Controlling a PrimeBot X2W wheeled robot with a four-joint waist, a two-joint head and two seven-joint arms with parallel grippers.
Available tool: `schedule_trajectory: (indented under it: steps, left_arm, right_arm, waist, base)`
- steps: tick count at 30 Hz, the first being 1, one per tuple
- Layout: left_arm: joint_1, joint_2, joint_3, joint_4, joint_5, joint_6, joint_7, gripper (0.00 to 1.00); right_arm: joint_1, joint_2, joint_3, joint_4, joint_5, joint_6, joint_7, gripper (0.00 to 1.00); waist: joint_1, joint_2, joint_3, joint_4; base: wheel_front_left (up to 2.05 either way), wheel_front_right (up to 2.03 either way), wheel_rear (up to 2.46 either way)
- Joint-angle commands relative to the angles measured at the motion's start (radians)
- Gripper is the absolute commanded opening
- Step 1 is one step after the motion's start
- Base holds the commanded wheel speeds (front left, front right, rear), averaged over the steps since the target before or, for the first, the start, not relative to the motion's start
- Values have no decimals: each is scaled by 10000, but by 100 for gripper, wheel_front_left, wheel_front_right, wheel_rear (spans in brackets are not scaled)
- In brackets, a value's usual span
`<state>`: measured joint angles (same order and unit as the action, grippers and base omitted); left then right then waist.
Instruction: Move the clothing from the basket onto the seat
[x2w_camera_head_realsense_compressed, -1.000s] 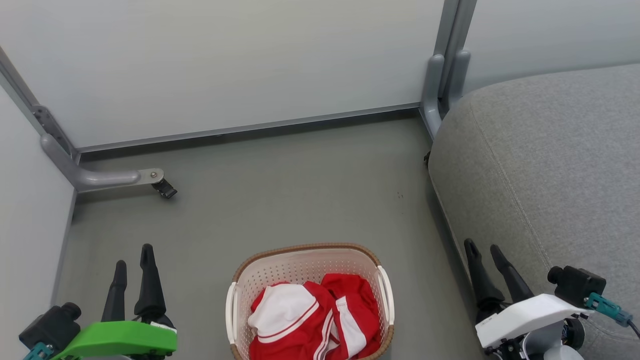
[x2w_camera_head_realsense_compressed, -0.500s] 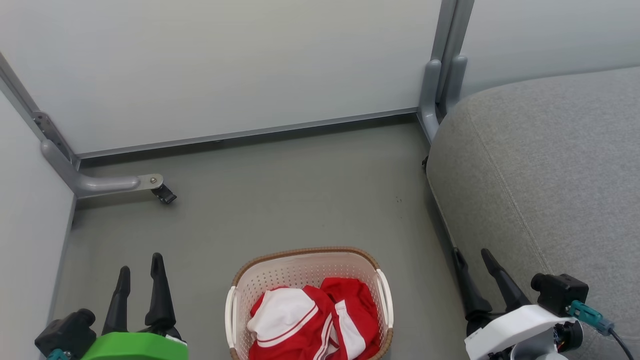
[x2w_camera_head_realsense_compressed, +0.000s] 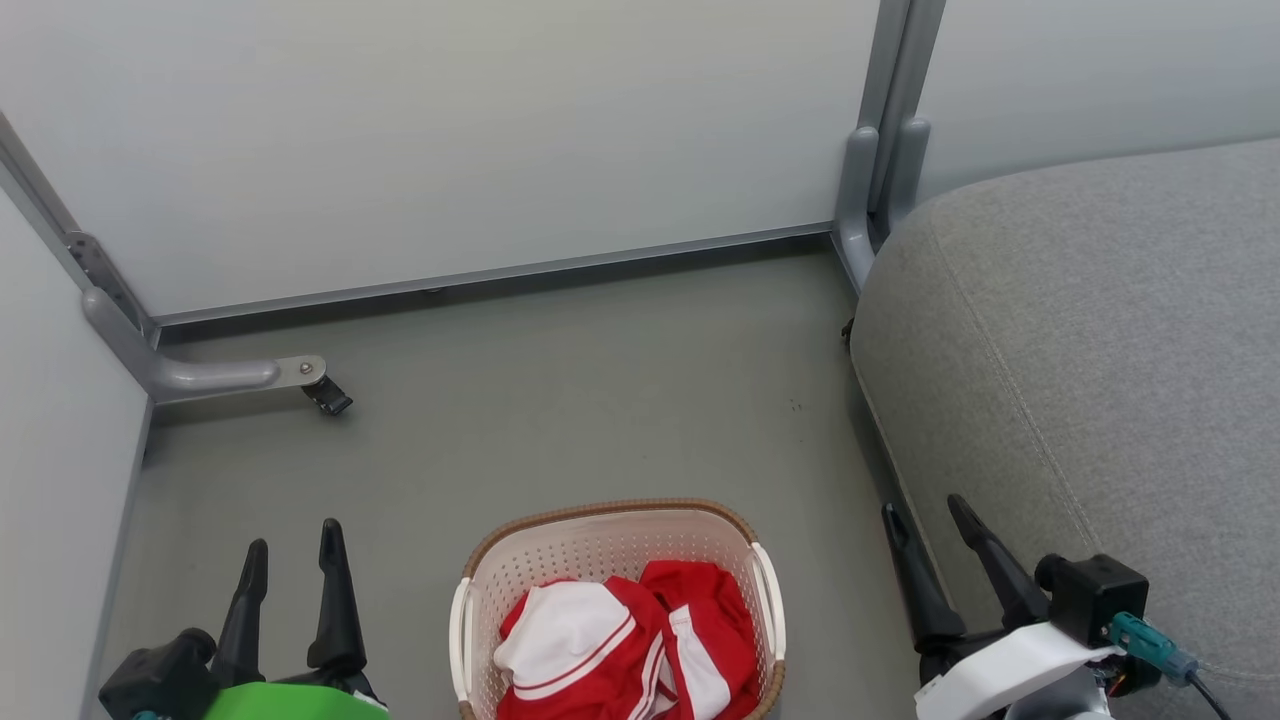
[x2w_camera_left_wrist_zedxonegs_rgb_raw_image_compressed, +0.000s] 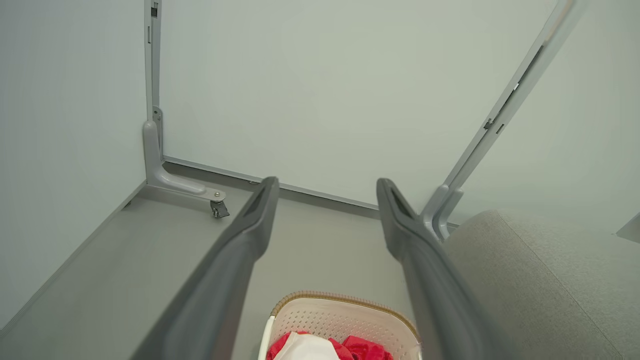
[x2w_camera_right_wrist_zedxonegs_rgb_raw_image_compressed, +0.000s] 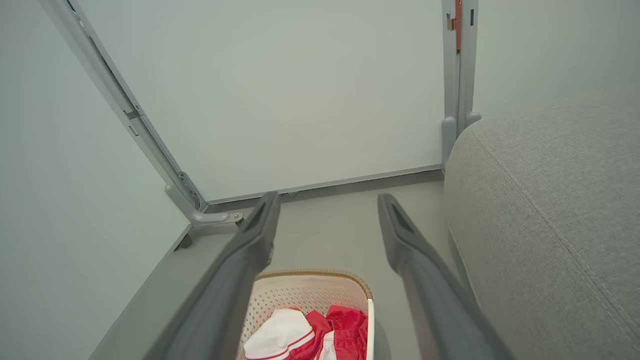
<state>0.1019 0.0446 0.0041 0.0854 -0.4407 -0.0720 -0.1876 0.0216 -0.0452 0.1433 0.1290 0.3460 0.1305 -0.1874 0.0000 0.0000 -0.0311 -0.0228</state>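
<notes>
While it stands beside the seat (x2w_camera_head_realsense_compressed: 1080, 330), the basket (x2w_camera_head_realsense_compressed: 610, 535) holds clothing (x2w_camera_head_realsense_compressed: 620, 650) — red-and-white.

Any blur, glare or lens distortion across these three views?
Head view: sharp, evenly lit, no glare, thin shadow beside the seat. Left wrist view: near fingers look soft; partition posts splay outward. Right wrist view: same splay; basket cropped at the bottom.
</notes>
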Motion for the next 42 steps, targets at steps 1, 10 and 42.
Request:
schedule_trajectory:
  steps: [1,10,42]
  left_arm:
    - [102,79,16,-83,226,-55,-118,100]
    - [185,82,-29,-138,940,-71,-304,100]
    - [589,86,-158,-286,2701,-81,-773,100]
  right_arm:
    - [83,-57,32,-112,-267,2,-114,100]
    - [120,-63,146,-171,-999,2,-301,100]
    - [457,-74,285,-241,-2726,1,-790,100]
  waist:
    - [0,0,3,-9]
    - [0,0,-5,-72]
    - [0,0,-223,-181]
  base:
    - [0,0,0]
    - [0,0,0]
    - [0,0,0]
